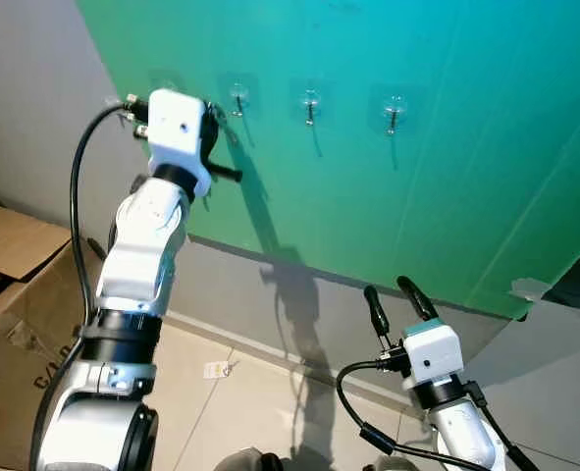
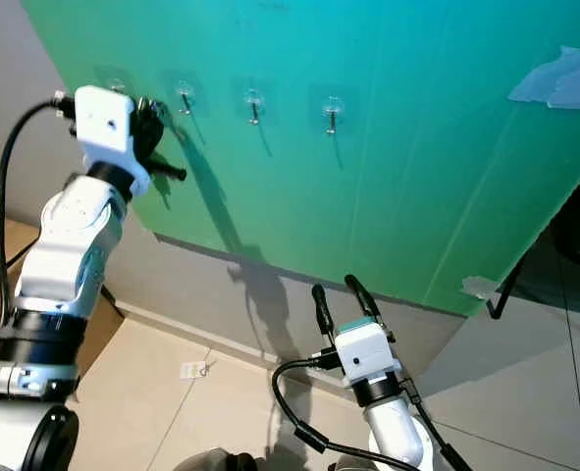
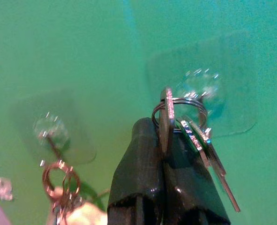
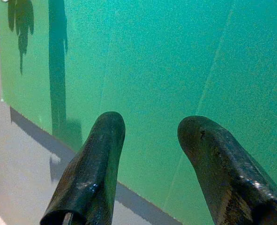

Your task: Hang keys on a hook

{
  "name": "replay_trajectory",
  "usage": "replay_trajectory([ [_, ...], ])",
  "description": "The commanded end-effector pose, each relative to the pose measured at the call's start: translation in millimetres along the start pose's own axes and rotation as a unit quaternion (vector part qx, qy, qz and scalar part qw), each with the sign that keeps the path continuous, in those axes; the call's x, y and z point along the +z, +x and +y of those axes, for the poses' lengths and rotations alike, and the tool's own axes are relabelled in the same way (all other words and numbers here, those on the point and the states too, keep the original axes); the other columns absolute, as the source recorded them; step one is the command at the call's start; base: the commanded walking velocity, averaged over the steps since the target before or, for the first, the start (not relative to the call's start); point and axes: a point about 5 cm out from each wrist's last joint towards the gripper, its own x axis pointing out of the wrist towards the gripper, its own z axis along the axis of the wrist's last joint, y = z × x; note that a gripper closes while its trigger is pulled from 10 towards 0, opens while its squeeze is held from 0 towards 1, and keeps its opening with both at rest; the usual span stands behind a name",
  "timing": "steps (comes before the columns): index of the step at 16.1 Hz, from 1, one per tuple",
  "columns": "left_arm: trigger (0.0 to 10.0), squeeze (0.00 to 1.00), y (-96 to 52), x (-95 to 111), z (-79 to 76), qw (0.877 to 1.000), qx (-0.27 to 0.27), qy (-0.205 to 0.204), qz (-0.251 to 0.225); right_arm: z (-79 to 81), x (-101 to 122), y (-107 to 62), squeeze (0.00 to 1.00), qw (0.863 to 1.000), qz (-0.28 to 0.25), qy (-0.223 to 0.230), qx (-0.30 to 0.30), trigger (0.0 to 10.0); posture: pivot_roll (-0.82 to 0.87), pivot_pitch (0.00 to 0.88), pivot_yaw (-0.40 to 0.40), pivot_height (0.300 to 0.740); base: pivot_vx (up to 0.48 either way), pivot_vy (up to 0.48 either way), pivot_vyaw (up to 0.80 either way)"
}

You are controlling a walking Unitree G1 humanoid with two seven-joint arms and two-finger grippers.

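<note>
Green wall panel (image 1: 417, 216) carries a row of clear adhesive hooks. Left gripper (image 3: 162, 154) is raised against it — jaws pinched on the keys (image 3: 194, 136), whose ring sits at one hook (image 3: 199, 91). The neighbouring hook (image 3: 51, 133) already bears a copper-coloured ring (image 3: 58, 178). Right gripper (image 1: 395, 299) is low, well apart — jaws spread, holding nothing.

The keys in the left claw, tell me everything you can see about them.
The keys are a small bunch of silvery metal keys on a silver split ring, seen mostly edge-on. The left claw is shut on one key, its black fingers pinching the flat blade. Two more keys dangle beside it. The ring sits up against a clear stick-on hook on the green board; whether it has caught the hook is unclear.
</note>
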Motion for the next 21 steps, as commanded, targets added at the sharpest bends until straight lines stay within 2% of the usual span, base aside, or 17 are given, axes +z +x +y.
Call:
replay_trajectory([
  [1,10.0,0.00,3.5,2.2,0.7,1.000,0.005,0.019,0.002,2.0,2.2,-1.0,0.00,1.000,0.002,0.002,0.000,10.0,-0.22,0.053,0.133,0.736,0.000,0.000,0.00],
  [4,10.0,0.00,6.7,3.5,-0.4,0.999,0.007,0.051,0.006,3.4,2.9,-2.0,0.00,1.000,0.004,0.004,-0.003,10.0,-0.22,0.055,0.137,0.736,0.000,0.000,0.00],
  [6,10.0,0.00,11.3,-1.1,-2.5,0.994,0.002,0.106,0.042,4.5,3.6,-2.9,0.00,1.000,0.006,0.007,-0.004,10.0,-0.22,0.056,0.138,0.736,0.000,0.000,0.00],
  [8,10.0,0.00,11.7,-5.5,-1.5,0.988,0.001,0.139,0.069,4.6,3.6,-3.0,0.00,1.000,0.006,0.009,-0.003,10.0,-0.22,0.056,0.136,0.736,0.000,0.000,0.00],
  [15,10.0,0.00,12.8,0.0,1.4,0.983,0.003,0.171,0.066,5.1,4.0,-3.6,0.00,1.000,0.009,0.012,-0.002,10.0,-0.21,0.059,0.136,0.736,0.000,0.000,0.00],
  [21,10.0,0.00,21.8,11.1,7.4,0.980,0.009,0.187,0.066,5.7,4.4,-3.9,0.00,1.000,0.011,0.014,-0.003,10.0,-0.21,0.060,0.141,0.736,0.000,0.000,0.00],
])
